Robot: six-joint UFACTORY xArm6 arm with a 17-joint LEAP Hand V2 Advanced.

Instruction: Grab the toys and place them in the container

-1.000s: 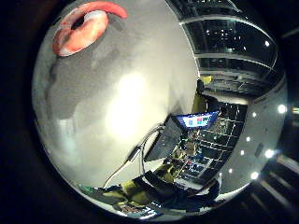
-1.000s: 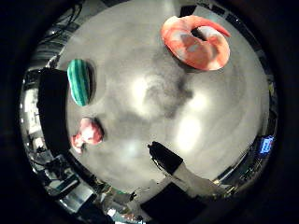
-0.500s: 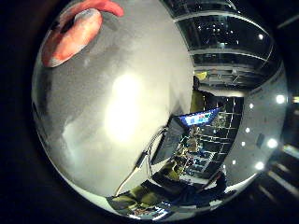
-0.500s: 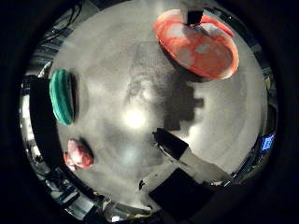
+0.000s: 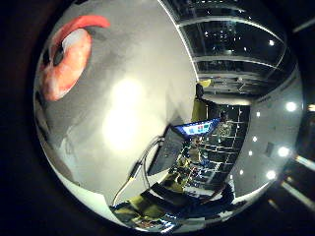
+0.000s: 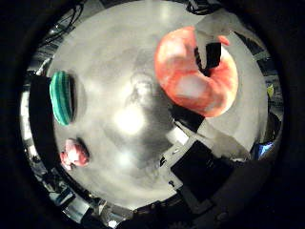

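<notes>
Grey surface [image 6: 109, 71]: orange ring toy [image 6: 190, 81] near palm, hand [image 6: 205, 167] fingers [image 6: 208, 55] touching it, grip unclear; green striped toy [image 6: 62, 98], pink toy [image 6: 74, 155] apart.

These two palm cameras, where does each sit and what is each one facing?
Little-finger-side palm view: faces the grey tabletop and the room beyond; no hand part clearly shows.
Thumb-side palm view: faces the table, a green striped toy and a small pink toy; the hand reaches in.
Shared: the orange-red ring-shaped soft toy, close to the palm.
</notes>
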